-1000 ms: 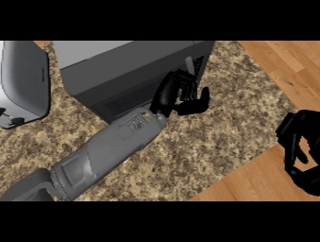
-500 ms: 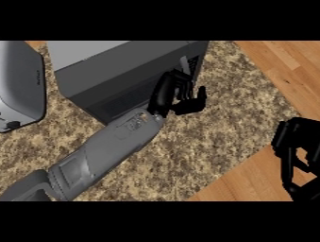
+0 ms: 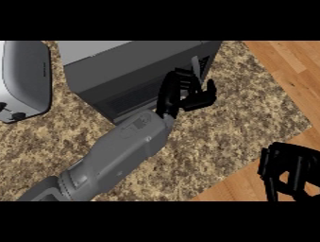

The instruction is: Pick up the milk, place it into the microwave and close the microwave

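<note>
Speckled granite covers the bench (image 3: 225, 127), with wooden floor (image 3: 295, 66) beyond its right edge. On it stands the dark grey microwave (image 3: 134, 71), and a white toaster (image 3: 16, 78) sits well to the left of it. The left hand (image 3: 183, 94) lies against the microwave's front right corner, its fingers (image 3: 207, 92) curled and, as far as can be seen, holding nothing; judging by that placement, it is there to push the door shut. No milk is visible anywhere, so it is probably inside already. The right hand (image 3: 295, 172) hangs low at the lower right, off the bench, its fingers curled and empty, kept out of the way.
</note>
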Action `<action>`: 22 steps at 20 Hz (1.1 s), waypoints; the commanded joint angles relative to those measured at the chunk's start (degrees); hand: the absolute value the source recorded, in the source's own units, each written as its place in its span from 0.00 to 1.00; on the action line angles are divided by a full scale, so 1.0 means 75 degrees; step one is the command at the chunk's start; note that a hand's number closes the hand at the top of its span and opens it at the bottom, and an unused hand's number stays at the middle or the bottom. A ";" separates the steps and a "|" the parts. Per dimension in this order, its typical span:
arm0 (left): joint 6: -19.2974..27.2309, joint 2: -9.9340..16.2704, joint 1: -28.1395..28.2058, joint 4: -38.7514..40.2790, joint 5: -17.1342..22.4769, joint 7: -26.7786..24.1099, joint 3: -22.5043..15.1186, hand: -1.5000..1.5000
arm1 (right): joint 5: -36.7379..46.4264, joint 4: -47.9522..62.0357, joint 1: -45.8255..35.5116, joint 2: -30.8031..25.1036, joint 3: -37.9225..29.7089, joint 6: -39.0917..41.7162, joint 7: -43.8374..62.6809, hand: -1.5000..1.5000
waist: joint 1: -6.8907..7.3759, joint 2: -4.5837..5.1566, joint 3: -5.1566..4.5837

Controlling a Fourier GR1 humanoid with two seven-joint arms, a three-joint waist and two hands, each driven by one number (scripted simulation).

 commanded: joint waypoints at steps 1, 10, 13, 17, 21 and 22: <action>-0.0386 -0.0013 0.0166 0.0121 0.0933 0.0000 0.0966 1.00 | -0.0056 -0.0247 0.0318 0.0086 0.0279 0.0112 -0.0039 1.00 | 0.0225 0.0021 -0.0022; -0.1761 0.0036 0.0521 0.0590 0.1543 -0.0290 0.0870 1.00 | 0.0128 -0.0978 0.1074 0.0542 0.0728 -0.0546 0.0068 1.00 | 0.0659 -0.0083 -0.0005; -0.2181 0.0069 0.0619 0.0756 0.1643 -0.0362 0.0676 1.00 | 0.0271 -0.1145 0.1271 0.0602 0.0857 -0.0731 0.0159 1.00 | 0.0789 -0.0067 -0.0001; -0.2664 0.0107 0.0715 0.0923 0.1792 -0.0478 0.0551 1.00 | 0.0405 -0.1453 0.1546 0.0908 0.1108 -0.1097 0.0213 1.00 | 0.0973 -0.0074 0.0001; -0.3133 0.0193 0.0783 0.1082 0.1935 -0.0542 0.0463 1.00 | 0.0720 -0.1800 0.1771 0.0985 0.1338 -0.1324 0.0304 1.00 | 0.1019 -0.0079 -0.0003; -0.3204 0.0190 0.0817 0.1136 0.1954 -0.0618 0.0449 1.00 | 0.0791 -0.1913 0.1811 0.0978 0.1373 -0.1375 0.0342 1.00 | 0.1060 -0.0104 -0.0007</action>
